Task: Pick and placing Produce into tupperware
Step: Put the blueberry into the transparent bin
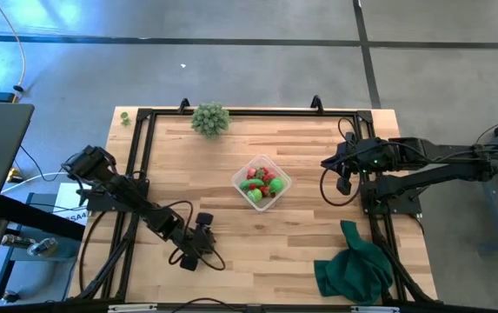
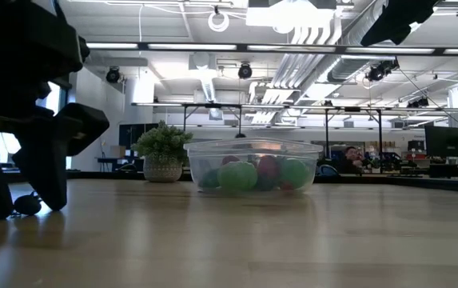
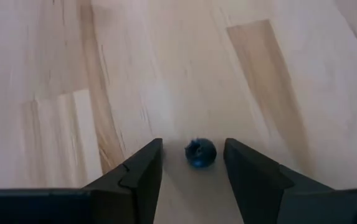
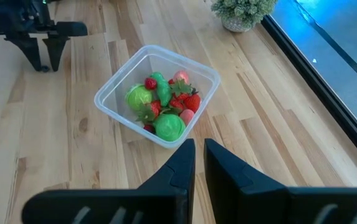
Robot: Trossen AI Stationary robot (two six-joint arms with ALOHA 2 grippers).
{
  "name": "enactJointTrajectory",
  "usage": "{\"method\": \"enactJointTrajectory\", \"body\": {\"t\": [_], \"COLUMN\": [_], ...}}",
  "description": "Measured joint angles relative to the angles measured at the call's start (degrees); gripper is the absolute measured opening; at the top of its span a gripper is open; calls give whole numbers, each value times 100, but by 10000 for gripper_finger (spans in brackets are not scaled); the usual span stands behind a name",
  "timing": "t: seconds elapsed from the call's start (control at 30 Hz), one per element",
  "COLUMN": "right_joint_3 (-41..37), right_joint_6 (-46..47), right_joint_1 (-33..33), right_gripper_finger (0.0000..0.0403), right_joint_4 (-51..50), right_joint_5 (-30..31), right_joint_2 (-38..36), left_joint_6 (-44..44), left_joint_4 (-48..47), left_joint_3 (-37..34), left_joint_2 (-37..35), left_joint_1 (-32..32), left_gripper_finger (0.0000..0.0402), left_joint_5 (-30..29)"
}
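Tabletop (image 1: 266, 243): a pale wood-strip surface inside a dark frame. A dark green cloth (image 1: 354, 265) lies bunched at its right front corner, and a pale green bushy clump (image 1: 209, 119) stands at its rear edge, left of centre.

Tupperware (image 1: 262, 183): a clear, round-cornered container near the middle of the tabletop, slightly right of centre. It holds the produce (image 4: 163, 104): red berry-like pieces among bright green round and oblong ones. The walls look thin and probably flex, so pieces are best lowered in from above, not pushed against the rim.

Left gripper (image 1: 198, 243): low over the tabletop near the front edge, left of centre. Its fingers (image 3: 136, 177) stand part-way open on either side of a small dark blue berry (image 3: 200, 153), which rests on the wood between them with clear gaps on both sides; nothing is gripped yet. The berry appears light, round and smooth, so it may roll or squirt out; the sound hold is across its widest part, centred between the pads, with gentle pressure.

Right gripper (image 1: 344, 164): waits over the right edge of the tabletop, fingers (image 4: 179, 171) nearly together, holding nothing.

No brand, label or readable writing appears on the produce, tupperware or tabletop.
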Motion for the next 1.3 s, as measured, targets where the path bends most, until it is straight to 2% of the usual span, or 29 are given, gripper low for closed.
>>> {"method": "enactJointTrajectory", "body": {"t": [0.77,1.3], "right_joint_3": [0,0], "right_joint_6": [0,0], "right_joint_1": [-2,0], "right_gripper_finger": [25,25], "right_joint_4": [0,0], "right_joint_5": [1,-1], "right_joint_2": [0,0], "left_joint_6": [237,262], "left_joint_4": [-126,3], "left_joint_3": [13,0], "left_joint_2": [65,74], "left_joint_1": [7,0], "left_gripper_finger": [162,87], "left_joint_5": [252,358]}}
